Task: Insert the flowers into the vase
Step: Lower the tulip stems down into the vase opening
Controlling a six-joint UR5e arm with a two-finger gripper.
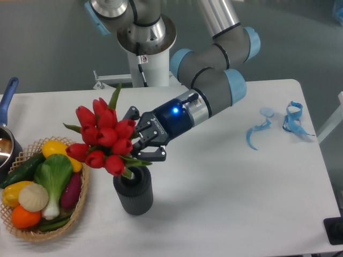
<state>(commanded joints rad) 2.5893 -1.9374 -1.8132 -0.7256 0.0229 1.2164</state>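
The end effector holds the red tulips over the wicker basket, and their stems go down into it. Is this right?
No. In the camera view, the end effector holds the tulips over the dark grey vase, not the basket; the stems go into the vase.

White table (225, 193) bare across the lower right of the frame, wicker basket (80, 201) of toy vegetables crowding the vase (134, 194) at lower left, blue ribbon scraps (292, 120) at right edge
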